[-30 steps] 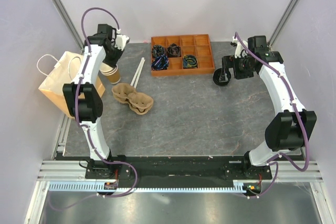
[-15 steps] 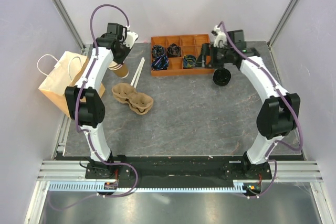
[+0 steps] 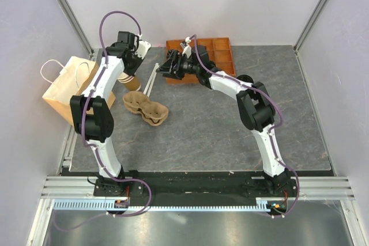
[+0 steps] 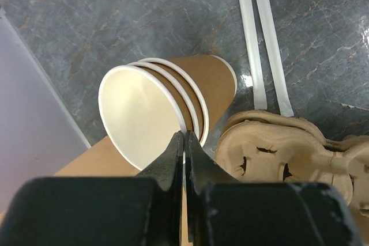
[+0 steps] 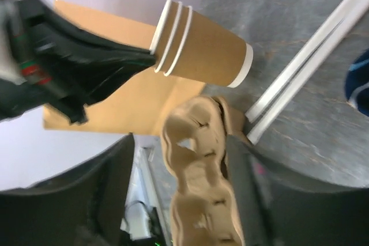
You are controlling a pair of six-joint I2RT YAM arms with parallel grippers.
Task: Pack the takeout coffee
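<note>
No lidded coffee cup shows in any view. My left gripper (image 4: 184,136) is shut on the rim of a stack of three nested lidless brown cups (image 4: 173,102), which tilts above the table at the back left (image 3: 128,80). The right wrist view shows the left gripper's fingers (image 5: 109,56) pinching the rims of this stack (image 5: 196,44). My right gripper (image 3: 169,66) is open and empty, reaching left past the orange tray toward the cups. Its jaws (image 5: 183,139) stand wide apart, well short of the cup carrier.
A moulded pulp cup carrier (image 3: 145,108) lies just in front of the cups. Two white sticks (image 3: 151,79) lie beside them. A brown paper bag (image 3: 63,87) stands at the left edge. An orange compartment tray (image 3: 222,50) sits at the back, a black round thing (image 3: 247,79) near it.
My right arm has swung from the right side leftward across the orange tray to beside the cups. My left gripper has shifted slightly with the cup stack in it.
</note>
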